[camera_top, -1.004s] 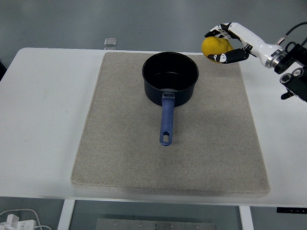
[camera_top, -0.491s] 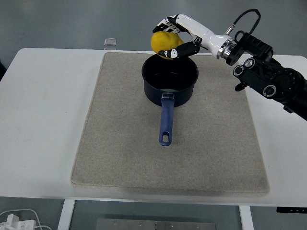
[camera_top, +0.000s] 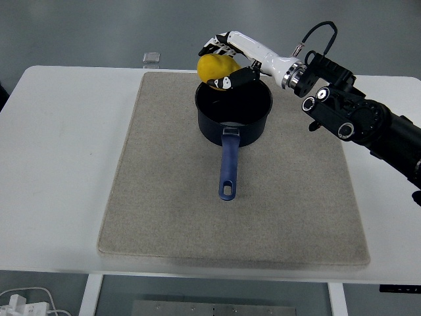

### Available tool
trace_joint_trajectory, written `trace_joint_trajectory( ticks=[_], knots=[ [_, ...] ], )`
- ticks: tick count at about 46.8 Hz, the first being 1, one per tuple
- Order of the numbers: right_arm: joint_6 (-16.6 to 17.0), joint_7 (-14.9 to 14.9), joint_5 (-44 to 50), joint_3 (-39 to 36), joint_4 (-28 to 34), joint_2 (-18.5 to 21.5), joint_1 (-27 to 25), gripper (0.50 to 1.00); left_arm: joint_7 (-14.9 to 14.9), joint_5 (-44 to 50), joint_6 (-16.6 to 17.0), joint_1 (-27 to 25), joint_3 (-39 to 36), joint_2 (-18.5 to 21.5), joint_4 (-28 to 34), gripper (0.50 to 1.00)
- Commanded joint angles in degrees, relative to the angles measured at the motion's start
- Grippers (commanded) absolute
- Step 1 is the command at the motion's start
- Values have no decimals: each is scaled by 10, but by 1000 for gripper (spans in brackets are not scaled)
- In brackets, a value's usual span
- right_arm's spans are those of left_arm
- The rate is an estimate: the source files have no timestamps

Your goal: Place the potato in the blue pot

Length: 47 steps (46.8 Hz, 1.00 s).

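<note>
Right hand (camera_top: 227, 62), white-and-black fingers wrapped around the yellow lumpy potato (camera_top: 217, 68), holds it above the 11 o'clock rim of the dark-blue long-handled metal pot (camera_top: 233, 108) on the beige mat (camera_top: 164, 197); transport step, next probably centre over the opening, lower, release.

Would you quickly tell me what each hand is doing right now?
Left hand: not in view.
Right hand: closed on the potato, above the far-left rim of the blue pot.
</note>
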<state>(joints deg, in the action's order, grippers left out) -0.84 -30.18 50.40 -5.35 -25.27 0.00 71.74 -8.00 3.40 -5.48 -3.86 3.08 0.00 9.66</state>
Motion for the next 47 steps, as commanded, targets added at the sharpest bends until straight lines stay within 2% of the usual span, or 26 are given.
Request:
trace_joint_trajectory(
  ticks=[1,16,47],
  knots=[
    [0,-1,0,1,6,0,-9,500,0,-1,0,0,0,0,0,999],
    [-6,-5,6,5,36,0,-50,500,0,-1,-1,0,-1,0,2,999],
    [-25,-5,0,2,37,0,-62,500,0,-1,0,0,0,0,1,999]
  ],
)
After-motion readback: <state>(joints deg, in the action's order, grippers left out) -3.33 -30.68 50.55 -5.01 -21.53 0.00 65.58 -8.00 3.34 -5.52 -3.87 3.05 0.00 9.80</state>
